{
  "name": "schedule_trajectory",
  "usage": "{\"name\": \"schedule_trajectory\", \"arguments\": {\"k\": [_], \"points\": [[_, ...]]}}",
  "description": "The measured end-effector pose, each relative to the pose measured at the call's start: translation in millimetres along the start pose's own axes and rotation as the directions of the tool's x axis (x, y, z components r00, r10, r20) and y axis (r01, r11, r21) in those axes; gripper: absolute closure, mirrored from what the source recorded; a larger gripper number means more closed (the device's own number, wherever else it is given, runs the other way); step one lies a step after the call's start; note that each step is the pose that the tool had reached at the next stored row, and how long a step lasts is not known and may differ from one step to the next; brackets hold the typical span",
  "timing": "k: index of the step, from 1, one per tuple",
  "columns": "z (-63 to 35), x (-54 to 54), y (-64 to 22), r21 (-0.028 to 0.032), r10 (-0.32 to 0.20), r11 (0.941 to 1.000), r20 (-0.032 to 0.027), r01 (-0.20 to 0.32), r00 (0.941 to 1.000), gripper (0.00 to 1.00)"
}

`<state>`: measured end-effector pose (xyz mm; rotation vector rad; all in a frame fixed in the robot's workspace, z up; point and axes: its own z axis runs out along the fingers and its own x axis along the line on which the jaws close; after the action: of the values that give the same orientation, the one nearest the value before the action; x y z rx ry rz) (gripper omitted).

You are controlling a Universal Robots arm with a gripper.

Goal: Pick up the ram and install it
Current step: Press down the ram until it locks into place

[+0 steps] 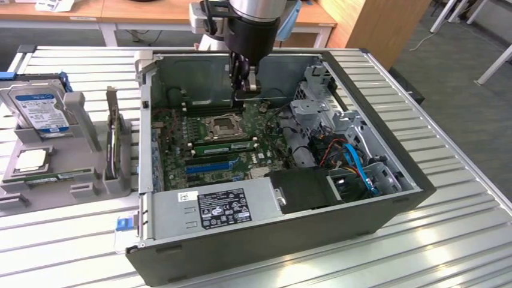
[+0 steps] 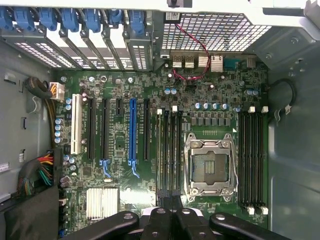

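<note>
My gripper (image 1: 246, 91) hangs above the back half of the open computer case (image 1: 416, 180), over the green motherboard (image 1: 240, 159). Its black fingers (image 2: 161, 220) are pressed together with nothing showing between them. In the wrist view my gripper (image 2: 170, 214) covers the near ends of the black memory slots (image 2: 169, 150) beside the empty processor socket (image 2: 209, 167). More memory slots (image 2: 252, 160) run on the socket's other side. A thin green stick that looks like the ram (image 1: 57, 176) lies in the grey holder (image 1: 84, 191) at the exterior view's left, apart from my gripper.
The holder also carries a hard drive (image 1: 40, 108), a square silver processor chip (image 1: 30, 159) and an upright card (image 1: 113, 135). Inside the case are a grey power supply (image 1: 216, 207), a drive cage (image 1: 320, 114), blue cables (image 1: 360, 171) and a blue expansion slot (image 2: 132, 130).
</note>
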<state>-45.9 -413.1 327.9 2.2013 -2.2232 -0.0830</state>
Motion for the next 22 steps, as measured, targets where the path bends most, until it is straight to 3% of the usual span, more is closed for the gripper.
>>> {"name": "schedule_trajectory", "arguments": {"k": [10, 22], "points": [[0.0, 0.0, 0.0, 0.0003, 0.011, 0.9999, 0.0004, -0.011, 0.9999, 0.9], [0.0, 0.0, 0.0, 0.002, 0.072, 0.9974, 0.0034, -0.072, 0.9974, 0.9]]}}
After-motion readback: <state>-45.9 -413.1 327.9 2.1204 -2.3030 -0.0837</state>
